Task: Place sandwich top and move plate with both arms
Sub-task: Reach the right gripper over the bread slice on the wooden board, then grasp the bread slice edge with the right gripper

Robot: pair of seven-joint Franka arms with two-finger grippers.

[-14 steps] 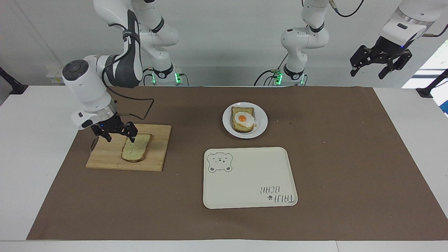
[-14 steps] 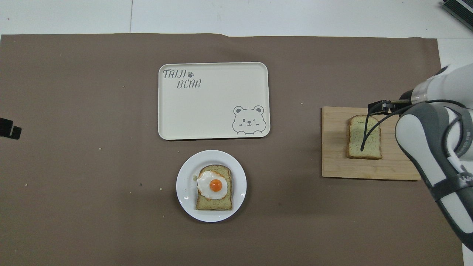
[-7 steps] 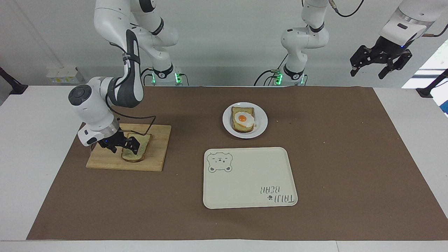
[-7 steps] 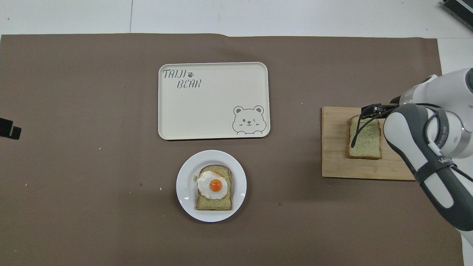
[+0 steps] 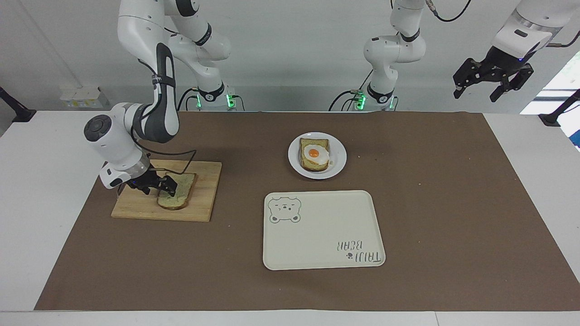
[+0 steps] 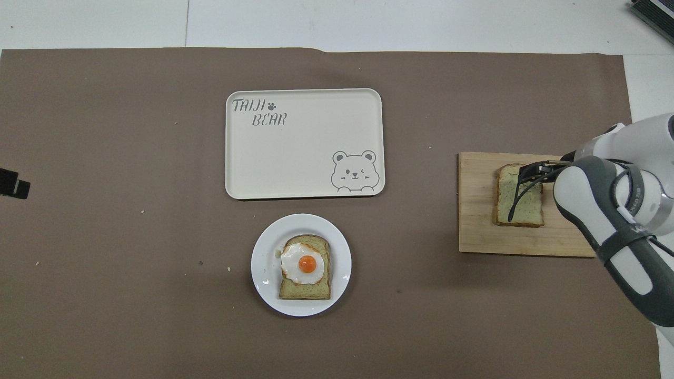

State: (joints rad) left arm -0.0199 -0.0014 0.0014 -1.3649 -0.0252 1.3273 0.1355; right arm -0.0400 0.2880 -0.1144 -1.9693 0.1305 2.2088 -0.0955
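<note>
Right claw [image 5: 158, 186] is hovering low over the wooden board [image 5: 199, 199], at the right arm's end of the surface [image 5: 430, 203]. One finger is hovering over the sandwich top [image 5: 181, 192], the other is out past the slice's edge over the board, so the fingers are above that edge, wide open; they are not pinching it. The sandwich top is lying flat on the board, pale speckled crumb, brown crust, its rounded end pointing away from the robots. In the overhead view the slice [image 6: 518, 202] is partly covered by the claw [image 6: 529, 173] and a black cable.

Left claw [image 5: 491, 81] is hanging high in the air at the left arm's end, off the edge of the brown mat, fingers spread apart and gripping nothing. That arm is waiting.

The plate [image 5: 337, 165] is sitting near the middle of the surface, carrying a bread slice with a fried egg [image 5: 313, 154] on it. The cream tray [image 5: 317, 244] is lying just beside the plate, farther from the robots, the two apart. Writing on the tray is reading "TAIJI BEAR" [image 6: 260, 112] with a paw print, and a winking bear drawing [image 6: 355, 171] is showing in the corner nearest the plate. Small crumbs are scattered on the mat.
</note>
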